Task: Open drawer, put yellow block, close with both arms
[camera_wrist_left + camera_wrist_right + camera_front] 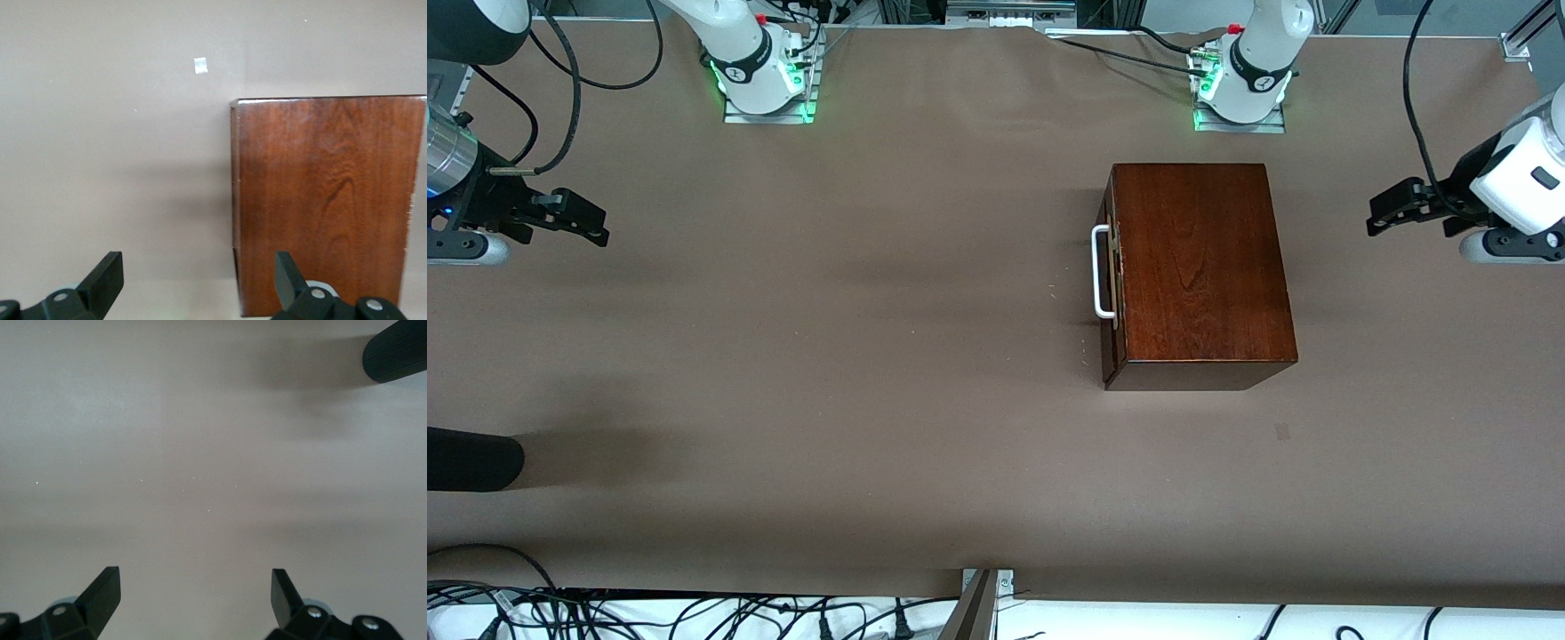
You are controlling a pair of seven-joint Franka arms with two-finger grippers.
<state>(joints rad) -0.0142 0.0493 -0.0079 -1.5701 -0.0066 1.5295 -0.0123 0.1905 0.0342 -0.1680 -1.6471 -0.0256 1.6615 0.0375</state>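
Brown box (1200, 267) sits shut, handle (1103, 271) facing my right tool (578, 218); it and my left tool (1392, 209) wait spread, over bare surface (827, 356).

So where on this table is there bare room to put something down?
Most of the brown table is bare, from the wooden box and its white handle toward the right arm's end. A strip nearer the camera than the box is free too. The only crowded spots are the box itself and a black cylinder.
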